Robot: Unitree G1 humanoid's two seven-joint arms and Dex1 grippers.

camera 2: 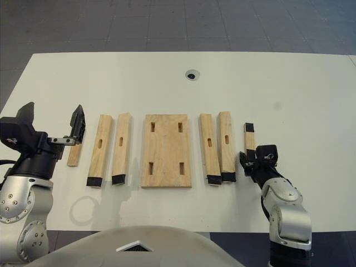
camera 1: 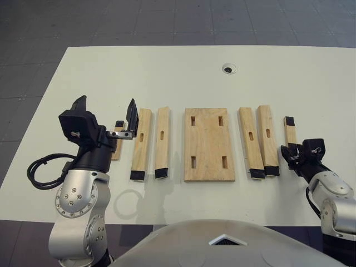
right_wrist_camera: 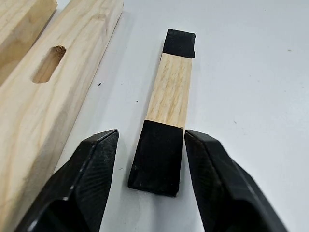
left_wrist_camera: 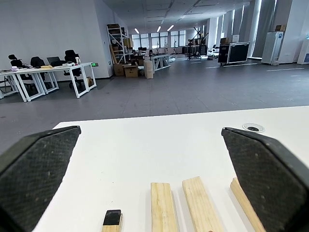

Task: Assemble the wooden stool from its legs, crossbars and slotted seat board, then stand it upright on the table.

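The slotted seat board (camera 1: 208,143) lies flat mid-table. Two legs (camera 1: 142,142) (camera 1: 162,141) lie left of it, two more legs (camera 1: 250,141) (camera 1: 267,138) lie right. A short crossbar (camera 1: 290,130) with black ends lies at the far right; another crossbar (camera 1: 117,143) lies at the far left, partly hidden by my left arm. My left gripper (camera 1: 107,114) hovers open above the left crossbar and leftmost leg. My right gripper (right_wrist_camera: 150,186) is partly open and closing low over the table, its fingers (right_wrist_camera: 89,179) straddling the near black end of the right crossbar (right_wrist_camera: 169,89).
A round cable grommet (camera 1: 228,68) sits in the white table (camera 1: 278,78) toward the back. A black cable (camera 1: 41,169) loops out from my left arm. Bare table lies behind the parts and along the front.
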